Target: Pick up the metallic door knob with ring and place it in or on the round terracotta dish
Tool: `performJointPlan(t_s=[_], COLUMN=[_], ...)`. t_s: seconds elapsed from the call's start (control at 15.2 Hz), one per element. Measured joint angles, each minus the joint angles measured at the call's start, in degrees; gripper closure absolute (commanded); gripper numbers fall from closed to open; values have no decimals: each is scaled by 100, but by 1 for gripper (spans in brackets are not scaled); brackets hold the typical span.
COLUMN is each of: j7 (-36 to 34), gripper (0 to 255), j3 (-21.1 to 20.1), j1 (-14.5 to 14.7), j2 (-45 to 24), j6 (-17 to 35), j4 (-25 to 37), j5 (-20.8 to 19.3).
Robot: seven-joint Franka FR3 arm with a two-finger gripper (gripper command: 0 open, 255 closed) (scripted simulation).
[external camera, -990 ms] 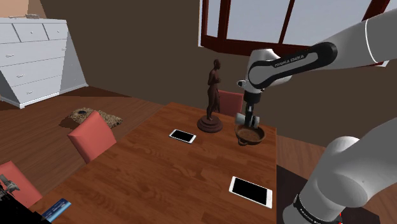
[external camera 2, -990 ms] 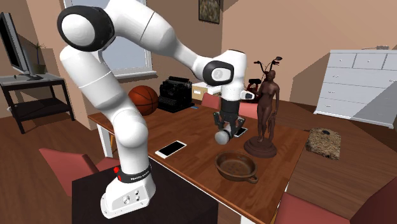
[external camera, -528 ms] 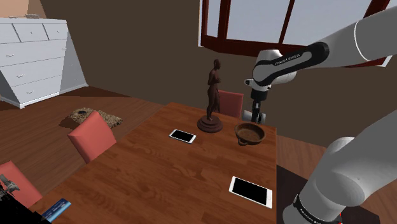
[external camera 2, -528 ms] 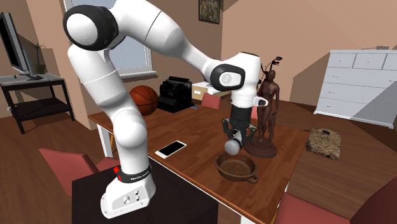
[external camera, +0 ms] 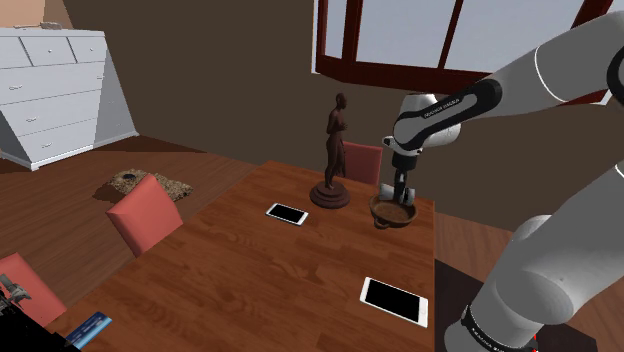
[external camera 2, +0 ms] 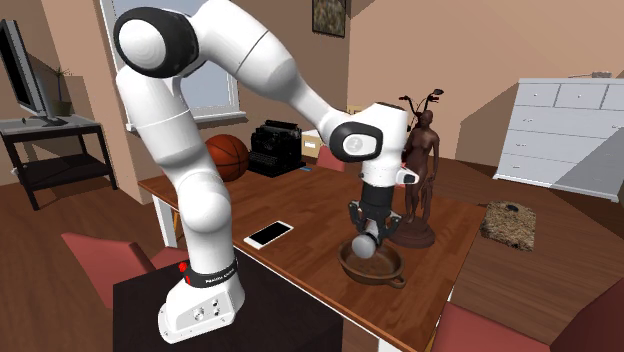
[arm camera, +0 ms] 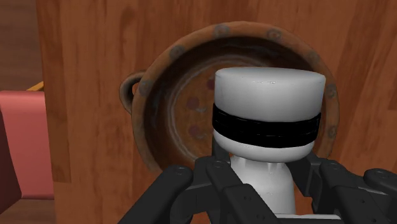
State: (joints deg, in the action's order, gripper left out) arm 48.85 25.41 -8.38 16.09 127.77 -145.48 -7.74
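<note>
The door knob is a pale grey cylinder with a black band round it. My gripper is shut on its stem, and the knob's head points sideways. The round brown dish with small loop handles lies directly under the knob. In the second exterior view the knob hangs just above the dish, under the gripper. In the shoulder view the gripper stands over the dish near the table's far corner.
A dark figurine on a round base stands close beside the dish. Two phones lie on the wooden table. A basketball and a black machine sit at one end. Red chairs surround the table.
The gripper carried the knob sideways from beside the dish to above it, then came down until the knob hangs just over the bowl.
</note>
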Motion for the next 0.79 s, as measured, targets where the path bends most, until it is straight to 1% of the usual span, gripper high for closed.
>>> performJointPlan(t_s=[0.26, 0.59, 0.66, 0.79], j7=[69, 79, 79, 79], gripper=[255, 255, 0, 0], j3=[59, 66, 66, 66], j1=[23, 28, 28, 28], j2=[-217, -253, -253, -253], j6=[315, 366, 367, 368], j4=[-106, -120, -120, -120], j5=[62, 75, 75, 75])
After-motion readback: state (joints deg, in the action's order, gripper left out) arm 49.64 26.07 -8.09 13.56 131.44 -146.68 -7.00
